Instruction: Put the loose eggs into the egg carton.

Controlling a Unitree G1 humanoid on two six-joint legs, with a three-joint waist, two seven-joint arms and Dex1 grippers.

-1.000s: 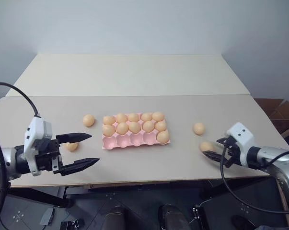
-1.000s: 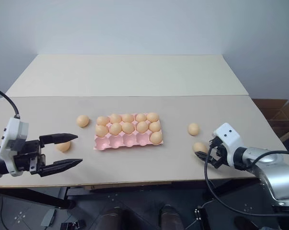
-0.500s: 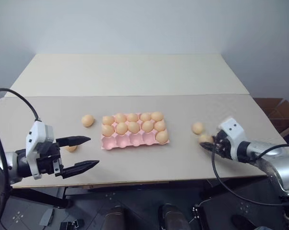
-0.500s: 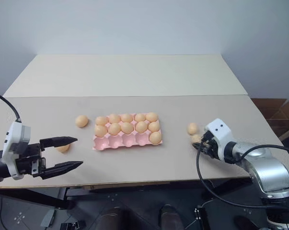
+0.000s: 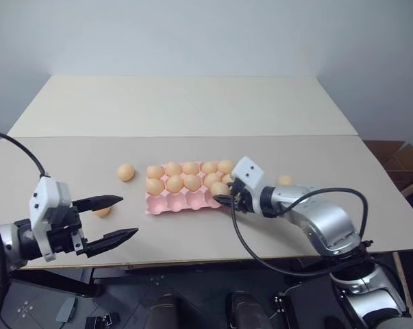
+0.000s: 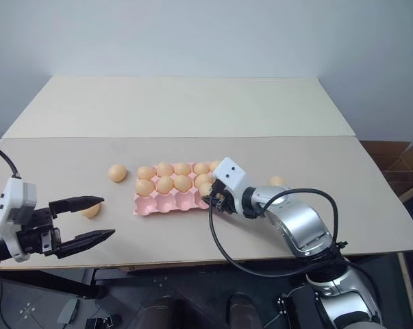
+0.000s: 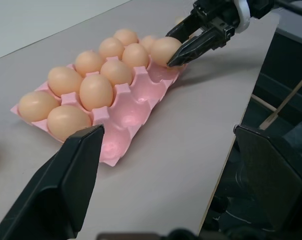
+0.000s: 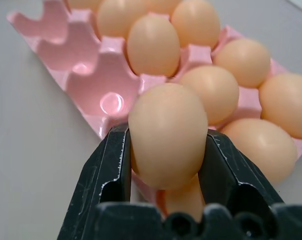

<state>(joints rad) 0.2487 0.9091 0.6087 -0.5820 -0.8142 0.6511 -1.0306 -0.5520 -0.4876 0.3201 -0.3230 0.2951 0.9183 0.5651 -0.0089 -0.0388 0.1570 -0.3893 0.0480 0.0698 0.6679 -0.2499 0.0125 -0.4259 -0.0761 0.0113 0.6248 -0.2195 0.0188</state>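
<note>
The pink egg carton (image 5: 155, 208) lies mid-table, its two back rows full of eggs and its front row mostly bare cups (image 7: 140, 112). My right gripper (image 5: 224, 196) is shut on one pale orange egg (image 8: 166, 135) and holds it just above the right part of the front row. The left gripper (image 5: 127, 216) hovers open near the front left edge, apart from the carton. One loose egg (image 5: 126, 172) rests left of the carton. Another (image 5: 101, 211) sits beside the left gripper's upper finger. A third (image 5: 285, 180) peeks from behind my right arm.
The beige table (image 5: 192, 110) stretches far back behind the carton. Its front edge runs just below both grippers. A cardboard box (image 5: 398, 159) stands on the floor past the right edge.
My right gripper shut on an egg at the table's right side and carried it left to the carton's front row. The left gripper stayed open and almost still.
</note>
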